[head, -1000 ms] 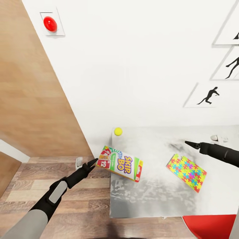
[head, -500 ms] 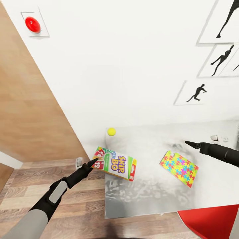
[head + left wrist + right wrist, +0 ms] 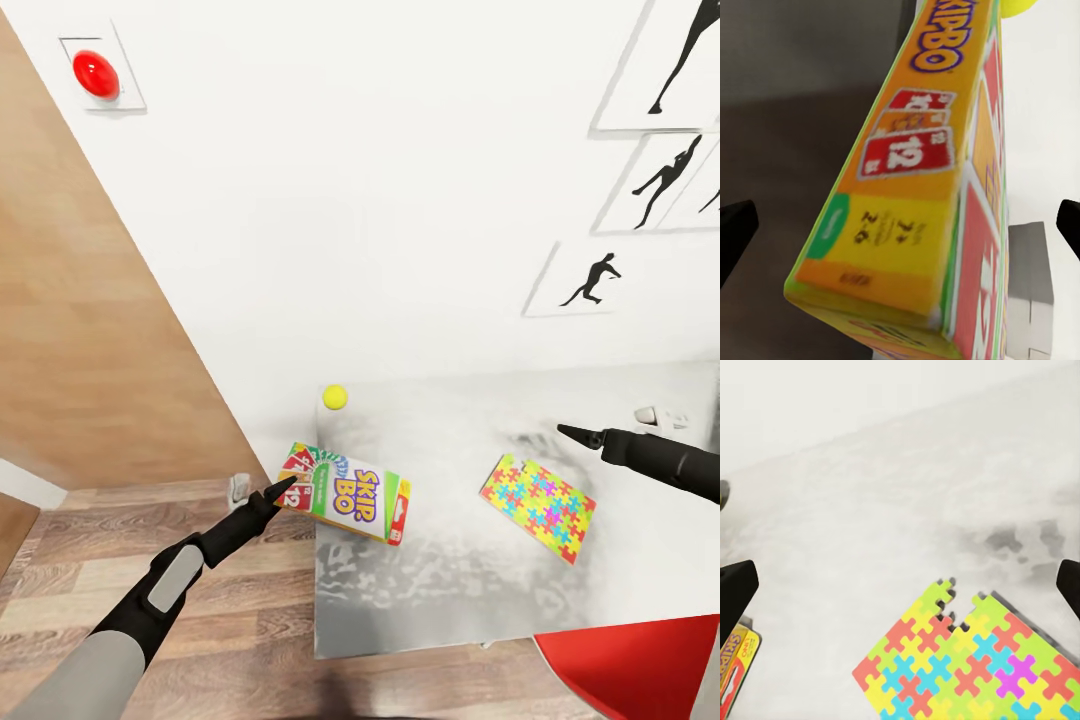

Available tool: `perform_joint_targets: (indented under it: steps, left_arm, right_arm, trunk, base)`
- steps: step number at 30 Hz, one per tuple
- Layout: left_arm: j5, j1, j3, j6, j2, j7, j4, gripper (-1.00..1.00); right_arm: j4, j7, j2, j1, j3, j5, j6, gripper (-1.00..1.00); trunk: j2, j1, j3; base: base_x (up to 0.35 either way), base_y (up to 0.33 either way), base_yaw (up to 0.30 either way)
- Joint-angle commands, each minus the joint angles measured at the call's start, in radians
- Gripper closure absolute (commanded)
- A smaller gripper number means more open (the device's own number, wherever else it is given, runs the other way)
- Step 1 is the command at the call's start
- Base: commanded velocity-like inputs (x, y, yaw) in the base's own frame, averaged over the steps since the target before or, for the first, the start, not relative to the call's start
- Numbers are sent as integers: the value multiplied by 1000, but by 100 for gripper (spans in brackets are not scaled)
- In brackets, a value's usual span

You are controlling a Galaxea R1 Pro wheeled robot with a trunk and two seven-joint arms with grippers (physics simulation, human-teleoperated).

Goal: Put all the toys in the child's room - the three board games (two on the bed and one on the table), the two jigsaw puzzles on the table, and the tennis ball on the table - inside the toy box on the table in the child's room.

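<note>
A yellow-green-red Skip-Bo board game (image 3: 345, 493) lies on the pale grey table (image 3: 450, 585), its left end overhanging the table's edge. My left gripper (image 3: 285, 489) is at that end, open; in the left wrist view the box (image 3: 915, 202) lies between its wide-apart fingers (image 3: 735, 232). The tennis ball (image 3: 335, 397) rests near the table's far left corner. A multicoloured jigsaw puzzle (image 3: 537, 506) lies flat to the right. My right gripper (image 3: 575, 433) hovers open above the table, beyond the puzzle (image 3: 967, 667). The toy box and the bed are out of view.
A white wall with black silhouette pictures (image 3: 592, 280) backs the table. A red round button (image 3: 97, 73) is on the wall, high at the left. Wooden doors (image 3: 90, 330) and plank floor (image 3: 250, 620) lie left of the table. A red seat (image 3: 630, 670) stands at the table's near right.
The whole picture has shifted left, so the camera has moved. The Skip-Bo box now sits closer to my left gripper's tips. Both arms hold the same pose.
</note>
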Motion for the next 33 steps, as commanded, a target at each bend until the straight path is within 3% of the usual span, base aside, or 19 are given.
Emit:
perform_joint_targets:
  steps: [1, 27, 28, 33]
  left_arm:
    - [10, -1, -4, 8, 1, 0, 0, -100]
    - [10, -1, -5, 8, 0, 0, 0, -100]
    - [10, -1, -5, 8, 0, 0, 0, 100]
    - [10, -1, -5, 8, 0, 0, 0, 100]
  right_arm:
    - [-1, 10, 0, -1, -1, 10, 6, -100]
    - [-1, 10, 0, -1, -1, 10, 6, -100]
    - [-1, 10, 0, -1, -1, 10, 6, -100]
    - [-1, 10, 0, -1, -1, 10, 6, -100]
  trunk:
    - [-2, 1, -2]
    - [-2, 1, -2]
    - [-2, 1, -2]
    - [-2, 1, -2]
  base:
    - [0, 0, -6]
    - [0, 0, -1]
    - [0, 0, 0]
    - [0, 0, 0]
